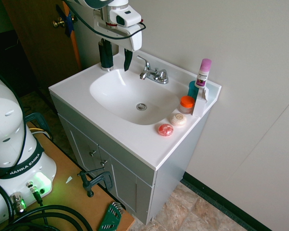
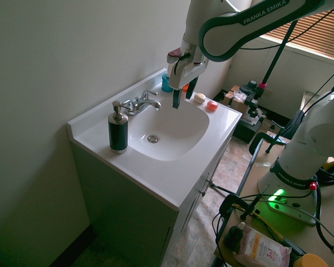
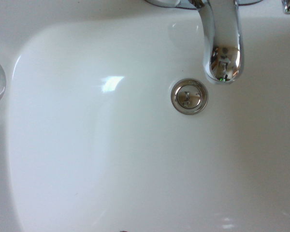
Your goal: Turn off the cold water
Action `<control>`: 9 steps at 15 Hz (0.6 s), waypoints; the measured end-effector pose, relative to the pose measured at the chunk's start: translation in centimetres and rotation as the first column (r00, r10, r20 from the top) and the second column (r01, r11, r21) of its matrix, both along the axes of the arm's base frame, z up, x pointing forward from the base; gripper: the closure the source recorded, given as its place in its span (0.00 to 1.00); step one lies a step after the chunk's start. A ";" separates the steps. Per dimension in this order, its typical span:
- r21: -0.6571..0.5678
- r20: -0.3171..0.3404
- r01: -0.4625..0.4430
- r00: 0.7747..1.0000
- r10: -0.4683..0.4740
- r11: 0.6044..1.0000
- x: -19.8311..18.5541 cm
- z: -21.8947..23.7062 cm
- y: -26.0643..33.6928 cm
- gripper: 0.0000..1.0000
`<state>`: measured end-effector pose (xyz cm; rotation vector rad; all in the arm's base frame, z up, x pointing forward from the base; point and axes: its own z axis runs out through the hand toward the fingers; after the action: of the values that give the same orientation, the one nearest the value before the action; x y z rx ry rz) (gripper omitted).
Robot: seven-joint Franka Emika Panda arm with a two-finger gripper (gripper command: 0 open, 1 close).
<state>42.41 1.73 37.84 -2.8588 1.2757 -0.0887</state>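
The robot's two-finger claw (image 1: 116,57) hangs with its dark fingers spread apart and gripping nothing, poised above the back of the white oval sink basin (image 1: 115,91). The chrome two-handle faucet (image 1: 153,73) stands on the counter's rear ledge just beside the claw and lower than its fingertips, apart from them. In the second exterior view the claw (image 2: 182,95) sits just forward of the faucet (image 2: 141,103), whose spout reaches out over the basin (image 2: 183,130). Seen from the wrist, the curved chrome spout (image 3: 222,43) ends beside the round chrome drain (image 3: 189,96). A dark cylindrical soap dispenser with a chrome pump (image 2: 118,129) stands on the counter near the claw, on the faucet's far side from a cluster of small toiletries.
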 end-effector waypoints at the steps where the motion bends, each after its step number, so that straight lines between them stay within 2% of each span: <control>1: 0.004 -0.001 0.003 1.000 -0.003 1.000 0.0 0.0 0.0 0.00; 5: 0.009 0.012 0.012 1.000 -0.012 1.000 0.1 0.1 -0.1 0.00; 9: -0.009 0.072 0.044 0.996 -0.043 0.999 2.5 0.7 -1.5 0.00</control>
<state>44.95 0.22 38.58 -2.8089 1.3278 -0.1965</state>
